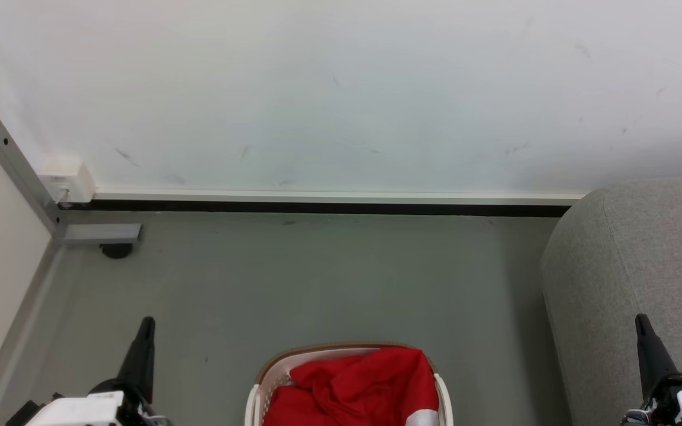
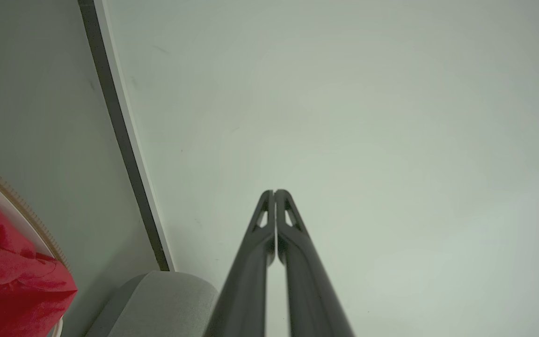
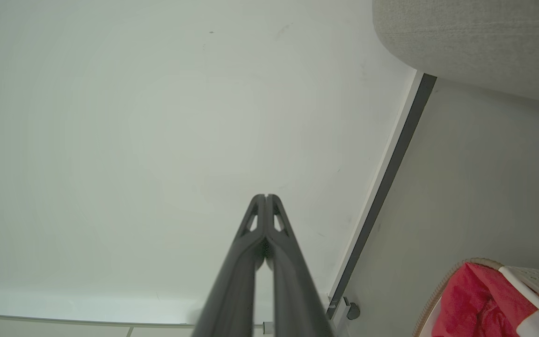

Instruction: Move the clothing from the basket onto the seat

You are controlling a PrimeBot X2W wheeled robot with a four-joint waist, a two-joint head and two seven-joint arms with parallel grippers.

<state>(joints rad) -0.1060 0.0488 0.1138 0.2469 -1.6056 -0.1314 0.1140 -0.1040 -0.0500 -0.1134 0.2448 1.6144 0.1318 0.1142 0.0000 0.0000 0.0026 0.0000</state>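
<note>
Bright-red clothing (image 1: 360,384) with a white patch lies heaped in the white basket (image 1: 341,351) with a tan rim, at the bottom middle of the head view. The light-grey seat (image 1: 643,278) rises at the right. My left gripper (image 1: 147,324) is at the lower left, shut and holding nothing, well left of the basket. My right gripper (image 1: 641,322) stands shut and bare at the lower right, in front of the seat. In the left wrist view the shut left gripper (image 2: 274,192) points at the wall, with clothing (image 2: 12,276) at the left edge. In the right wrist view the right gripper (image 3: 265,196) also points at the wall.
A white wall with a dark skirting strip (image 1: 329,207) runs across the back. A grey metal frame leg with a black foot (image 1: 117,251) and a white box (image 1: 71,180) stand in the far left corner. Grey floor (image 1: 317,278) lies between wall and basket.
</note>
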